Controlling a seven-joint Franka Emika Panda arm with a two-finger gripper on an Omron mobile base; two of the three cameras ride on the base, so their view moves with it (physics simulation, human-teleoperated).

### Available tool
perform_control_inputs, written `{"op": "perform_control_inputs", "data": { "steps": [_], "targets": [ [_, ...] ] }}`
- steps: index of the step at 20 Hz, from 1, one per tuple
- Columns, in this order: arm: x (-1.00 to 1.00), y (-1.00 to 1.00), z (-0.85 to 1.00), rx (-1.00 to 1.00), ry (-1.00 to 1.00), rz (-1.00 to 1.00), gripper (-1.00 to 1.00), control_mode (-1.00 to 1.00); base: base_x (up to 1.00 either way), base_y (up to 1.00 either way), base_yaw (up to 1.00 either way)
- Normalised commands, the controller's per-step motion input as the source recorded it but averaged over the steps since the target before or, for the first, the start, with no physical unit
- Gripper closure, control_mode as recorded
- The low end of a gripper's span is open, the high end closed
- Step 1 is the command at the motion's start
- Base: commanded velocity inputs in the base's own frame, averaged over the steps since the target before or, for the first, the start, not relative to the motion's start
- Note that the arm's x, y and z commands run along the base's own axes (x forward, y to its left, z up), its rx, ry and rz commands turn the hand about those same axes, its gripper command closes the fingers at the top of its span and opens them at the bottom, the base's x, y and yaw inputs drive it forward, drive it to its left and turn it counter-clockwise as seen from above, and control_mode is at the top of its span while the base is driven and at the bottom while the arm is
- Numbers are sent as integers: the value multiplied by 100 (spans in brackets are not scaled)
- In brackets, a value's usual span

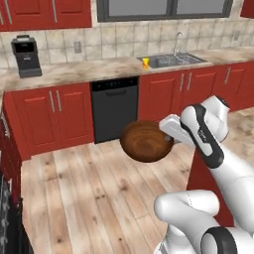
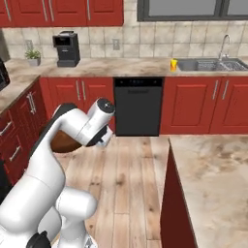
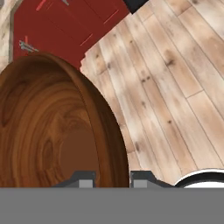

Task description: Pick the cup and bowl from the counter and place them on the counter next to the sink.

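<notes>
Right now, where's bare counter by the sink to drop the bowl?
Bare marbled counter runs between the black coffee machine and the small yellow cup. It gets crowded at the grey metal sink: the cup stands against its left edge. The gripper grips the dark brown wooden bowl by its rim.

Bowl (image 1: 146, 141) held up in the air over the wood floor (image 1: 89, 198), roughly upright, gripper (image 1: 167, 133) clamped on its right rim. Cup (image 1: 145, 63) sits on the counter (image 1: 89, 69) just left of the sink (image 1: 171, 60). Black dishwasher (image 1: 115, 109) below the counter, coffee machine (image 1: 26, 56) far left.
</notes>
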Motion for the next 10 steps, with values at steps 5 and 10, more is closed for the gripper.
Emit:
{"op": "perform_control_inputs", "data": {
  "steps": [5,10],
  "targets": [
    [0,0,0,0,0,0,100,100,100,47,-36],
    [0,0,0,0,0,0,100,100,100,47,-35]
  ]
}}
